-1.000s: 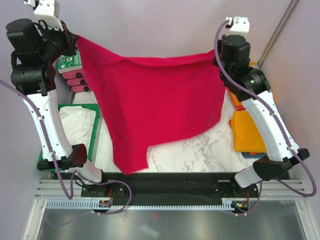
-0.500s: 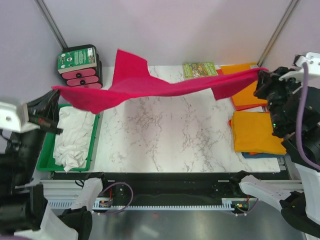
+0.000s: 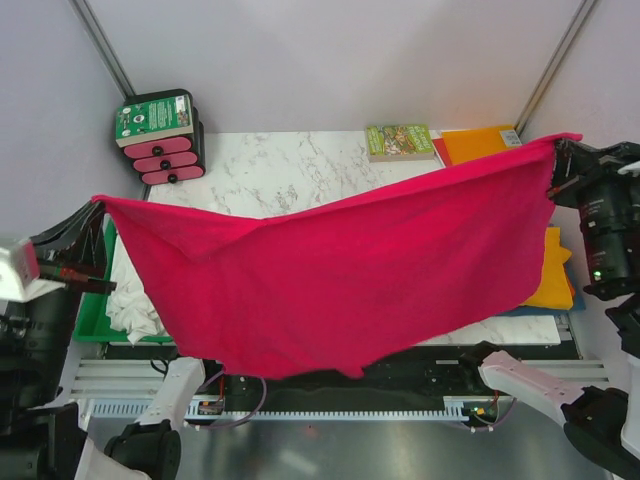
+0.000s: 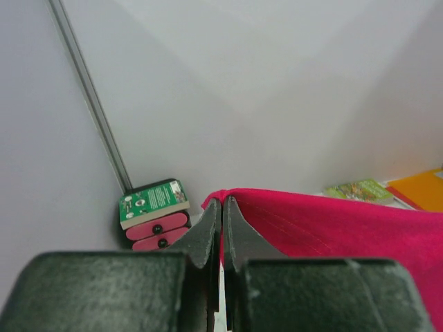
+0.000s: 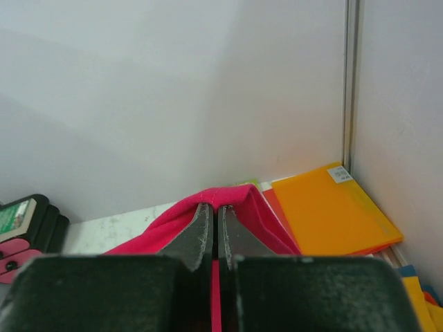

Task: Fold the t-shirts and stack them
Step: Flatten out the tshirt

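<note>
The crimson red t-shirt [image 3: 350, 280] hangs spread wide in the air over the table, stretched between both grippers. My left gripper [image 3: 98, 203] is shut on its left corner, above the tray. My right gripper [image 3: 553, 152] is shut on its right corner at the table's right edge. In the left wrist view the gripper [image 4: 222, 200] pinches the red cloth [image 4: 332, 228] at its hem. In the right wrist view the gripper [image 5: 214, 205] pinches a fold of the red cloth [image 5: 166, 221]. A white t-shirt [image 3: 130, 300] lies crumpled in the tray. A folded orange t-shirt [image 3: 556, 280] lies at the right.
A green tray [image 3: 90, 330] sits at the left edge. A black and pink box with a green top [image 3: 160, 135] stands at the back left. A small green-covered book [image 3: 400, 140] and a flat orange sheet [image 3: 480, 143] lie at the back right. Walls stand close on three sides.
Both arms swung out and up from high over the table. The red shirt went from a flat billowing sheet to a wide curtain hanging toward the near edge.
</note>
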Action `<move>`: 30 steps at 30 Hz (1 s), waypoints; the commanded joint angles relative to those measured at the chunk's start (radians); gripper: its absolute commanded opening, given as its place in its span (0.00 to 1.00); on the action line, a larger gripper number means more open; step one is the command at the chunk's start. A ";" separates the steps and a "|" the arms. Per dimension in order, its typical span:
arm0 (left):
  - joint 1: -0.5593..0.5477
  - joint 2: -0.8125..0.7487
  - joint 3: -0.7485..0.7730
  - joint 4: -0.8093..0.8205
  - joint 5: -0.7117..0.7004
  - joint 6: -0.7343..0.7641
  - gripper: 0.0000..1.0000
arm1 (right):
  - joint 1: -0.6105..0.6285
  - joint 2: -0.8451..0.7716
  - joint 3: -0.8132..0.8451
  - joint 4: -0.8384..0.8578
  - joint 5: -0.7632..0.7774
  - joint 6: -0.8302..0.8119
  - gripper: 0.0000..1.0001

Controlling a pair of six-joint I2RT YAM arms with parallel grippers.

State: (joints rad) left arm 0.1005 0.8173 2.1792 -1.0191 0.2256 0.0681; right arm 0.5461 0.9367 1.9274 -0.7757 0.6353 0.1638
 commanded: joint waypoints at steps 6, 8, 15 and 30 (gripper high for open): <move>-0.004 0.155 -0.301 0.211 0.040 0.032 0.02 | -0.005 0.103 -0.384 0.215 0.083 0.023 0.00; -0.002 0.193 -0.421 0.302 0.063 0.038 0.02 | -0.040 0.151 -0.470 0.263 0.025 0.045 0.00; -0.007 0.513 -0.644 0.569 0.054 0.055 0.02 | -0.178 0.491 -0.593 0.510 -0.089 0.155 0.00; -0.064 1.151 -0.152 0.631 -0.049 0.068 0.02 | -0.327 0.987 -0.252 0.556 -0.120 0.172 0.00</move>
State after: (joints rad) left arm 0.0532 1.8946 1.9053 -0.4576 0.2218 0.1028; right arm 0.2405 1.8755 1.6016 -0.2806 0.5114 0.3187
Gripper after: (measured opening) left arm 0.025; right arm 0.014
